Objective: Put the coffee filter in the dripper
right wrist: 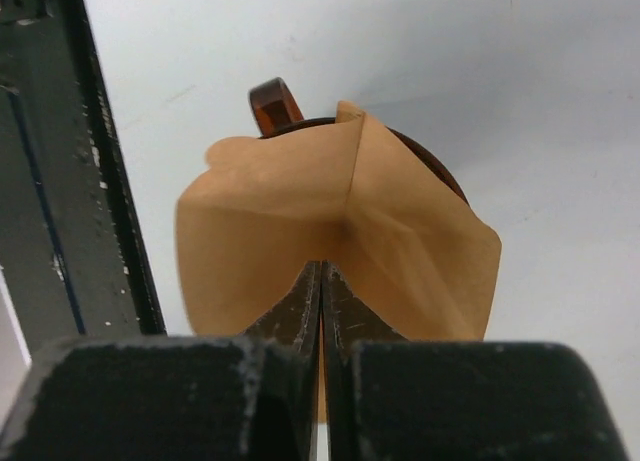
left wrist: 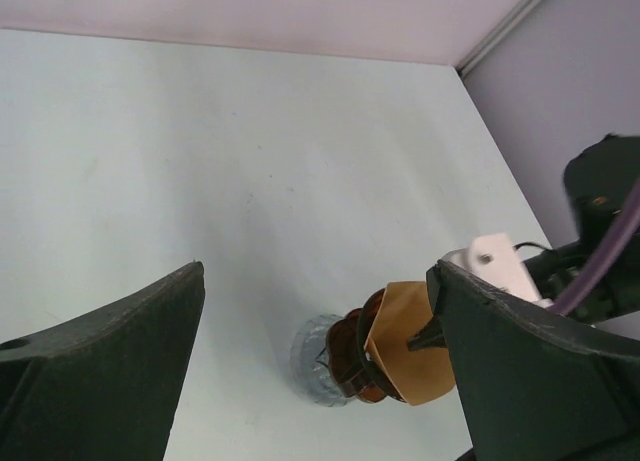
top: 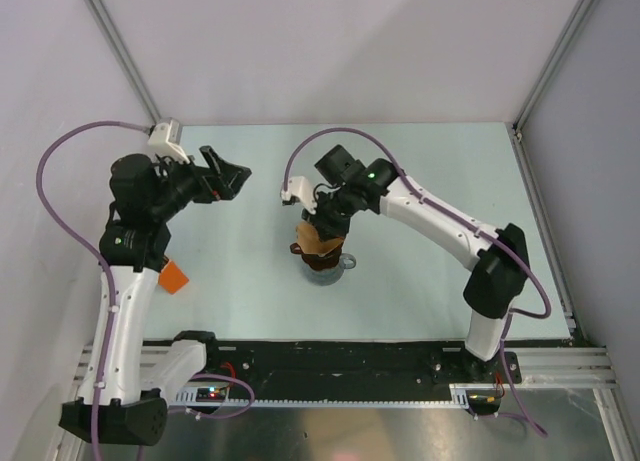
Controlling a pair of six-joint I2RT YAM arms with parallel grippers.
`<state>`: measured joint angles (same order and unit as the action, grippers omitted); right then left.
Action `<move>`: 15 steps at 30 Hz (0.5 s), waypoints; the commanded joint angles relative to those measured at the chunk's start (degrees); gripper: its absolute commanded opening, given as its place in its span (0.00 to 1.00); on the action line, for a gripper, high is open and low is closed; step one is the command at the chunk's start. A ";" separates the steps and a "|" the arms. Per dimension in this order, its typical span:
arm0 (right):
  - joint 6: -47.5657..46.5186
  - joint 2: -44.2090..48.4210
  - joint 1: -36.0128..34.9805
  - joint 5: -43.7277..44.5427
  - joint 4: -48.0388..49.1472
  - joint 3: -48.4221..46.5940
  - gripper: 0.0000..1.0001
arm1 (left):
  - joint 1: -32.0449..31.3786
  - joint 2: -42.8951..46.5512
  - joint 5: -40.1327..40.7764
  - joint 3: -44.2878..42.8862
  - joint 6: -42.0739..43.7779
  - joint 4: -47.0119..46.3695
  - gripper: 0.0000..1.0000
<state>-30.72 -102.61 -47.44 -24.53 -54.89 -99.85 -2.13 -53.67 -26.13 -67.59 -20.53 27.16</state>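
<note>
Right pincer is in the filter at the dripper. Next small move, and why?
Probably ease the right pincer down a little without opening it. It is shut and empty, its tips inside the coffee filter, which has spread into a cone but looks tilted and mostly above the dripper rim, not seated. The left pincer is open, well clear.

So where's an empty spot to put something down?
Bare table lies between the orange box and the dripper, and along the back wall. It's crowded at the dripper, where the right hand pushes into the coffee filter.

Pale table [top: 430, 191]: glass jug [left wrist: 310, 359], orange box [top: 173, 278]
</note>
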 commanded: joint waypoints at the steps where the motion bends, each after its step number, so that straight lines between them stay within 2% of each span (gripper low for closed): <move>1: -1.18 -3.24 -1.53 5.11 -1.91 -3.76 0.00 | 1.70 1.95 3.60 -0.81 -0.45 -0.51 1.00; 15: -1.43 -9.05 -3.46 10.67 0.57 -0.97 0.00 | 6.08 5.43 11.55 -0.17 1.03 3.98 1.00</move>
<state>-31.68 -110.91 -50.33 -16.03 -55.75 -100.73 2.90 -49.47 -17.47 -67.55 -20.47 30.24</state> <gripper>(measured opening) 0.009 0.995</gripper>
